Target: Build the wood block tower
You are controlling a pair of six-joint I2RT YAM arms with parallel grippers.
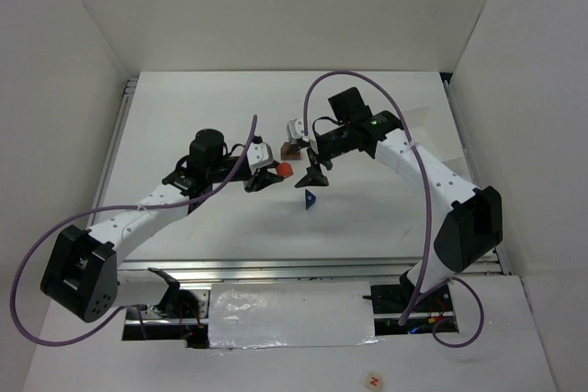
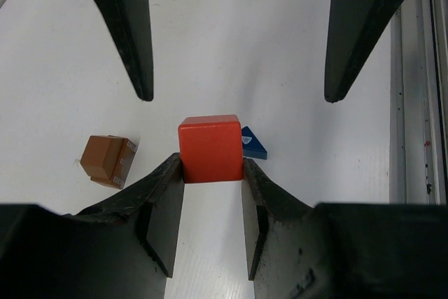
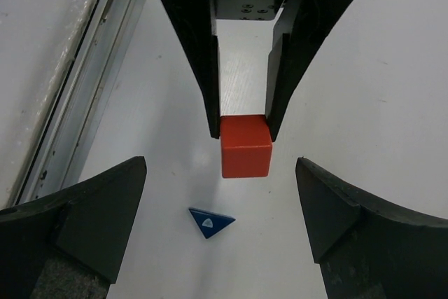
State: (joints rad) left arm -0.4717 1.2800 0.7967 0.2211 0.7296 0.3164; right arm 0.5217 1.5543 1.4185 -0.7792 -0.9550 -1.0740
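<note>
L gripper (image 2: pixel 212 164) pinching red cube (image 2: pixel 210 146) (a finger on each side), R gripper (image 2: pixel 238 94) wide open by the cube, blue wedge (image 3: pixel 210 222) and brown blocks (image 2: pixel 107 161) near it

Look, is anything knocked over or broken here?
Nothing looks broken. Two brown blocks are already stacked: they and the blue wedge lie apart on the table, and the left gripper pinches the red cube.

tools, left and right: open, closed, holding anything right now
Left tool: closed, holding the red cube.
Right tool: open, holding nothing.
</note>
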